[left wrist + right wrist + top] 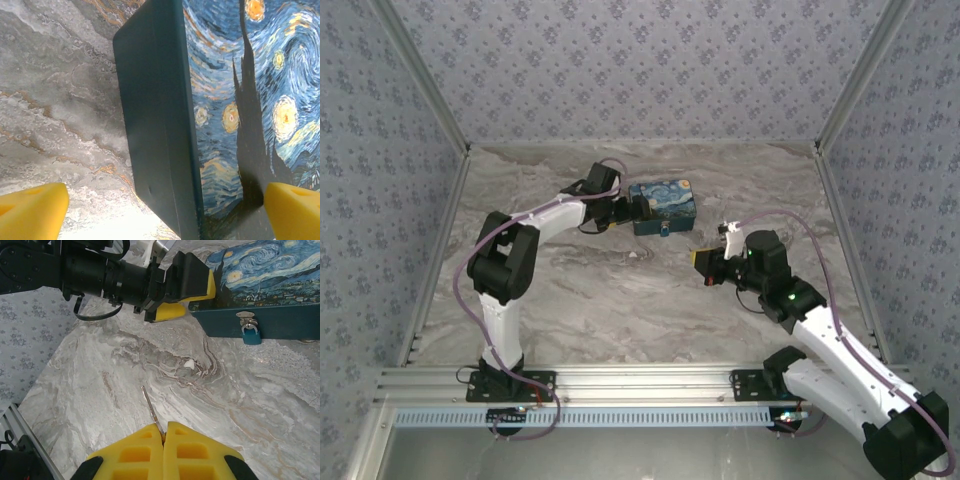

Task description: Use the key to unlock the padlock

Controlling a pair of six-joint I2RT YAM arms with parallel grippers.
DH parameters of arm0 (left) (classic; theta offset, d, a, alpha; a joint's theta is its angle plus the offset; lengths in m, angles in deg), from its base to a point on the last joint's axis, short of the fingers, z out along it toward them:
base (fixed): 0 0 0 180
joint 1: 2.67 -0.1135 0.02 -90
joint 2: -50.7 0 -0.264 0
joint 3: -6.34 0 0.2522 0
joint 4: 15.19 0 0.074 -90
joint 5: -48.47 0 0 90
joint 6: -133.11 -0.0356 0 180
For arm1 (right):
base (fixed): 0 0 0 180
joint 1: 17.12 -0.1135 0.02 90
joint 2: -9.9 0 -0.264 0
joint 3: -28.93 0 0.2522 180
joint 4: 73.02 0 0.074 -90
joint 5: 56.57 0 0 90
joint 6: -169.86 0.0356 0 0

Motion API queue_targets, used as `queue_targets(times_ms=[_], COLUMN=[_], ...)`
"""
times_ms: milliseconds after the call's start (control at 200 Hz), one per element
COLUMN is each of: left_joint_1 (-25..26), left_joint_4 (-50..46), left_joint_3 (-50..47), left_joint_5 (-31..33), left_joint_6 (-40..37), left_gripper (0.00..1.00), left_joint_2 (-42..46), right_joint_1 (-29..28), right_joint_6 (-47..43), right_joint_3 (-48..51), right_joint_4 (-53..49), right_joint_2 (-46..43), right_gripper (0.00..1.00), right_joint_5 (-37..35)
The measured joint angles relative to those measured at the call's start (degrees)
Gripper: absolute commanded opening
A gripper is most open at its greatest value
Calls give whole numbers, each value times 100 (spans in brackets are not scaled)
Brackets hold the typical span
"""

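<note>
Right gripper (pixel 163 429) pinches key (pixel 150 405); padlock (pixel 251 334) well ahead on box (pixel 285 320). Left gripper (pixel 162 215) spread astride box.

We see bare surface (pixel 620 300) between the right gripper (pixel 164 434) and the near face of the tin box (pixel 665 200), where the padlock (pixel 251 335) hangs. Nothing lies across that stretch. The box's left end is taken: the left gripper (pixel 638 211) stands at it with jaws wide, and the left arm (pixel 545 225) crosses the surface's left half. The box's right end and the far right corner are free. The key (pixel 151 410) juts ahead of the right gripper's closed jaws. Patterned walls (pixel 640 70) close the far, left and right edges.
</note>
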Motion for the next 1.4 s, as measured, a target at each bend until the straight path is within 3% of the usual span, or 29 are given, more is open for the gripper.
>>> queue_targets(times_ms=[490, 750, 979, 1254, 1399], left_joint_1=[-203, -586, -1152, -1244, -1241], left_joint_4=[363, 376, 262, 155, 647], left_joint_3=[-1633, -2527, -2645, -2516, -3156], left_joint_5=[-109, -109, -199, -170, -236], left_joint_6=[-136, -210, -415, -732, -914], left_gripper=[99, 98, 98, 98, 98], left_joint_2=[1154, 1932, 2076, 2111, 2951], right_joint_1=[66, 76, 74, 74, 74], right_joint_6=[44, 46, 70, 107, 133], right_joint_3=[0, 0, 0, 22, 140], right_joint_4=[0, 2, 4, 66, 308], right_joint_2=[133, 256, 400, 398, 396], right_gripper=[0, 0, 0, 0, 0], right_joint_5=[0, 0, 7, 50, 179])
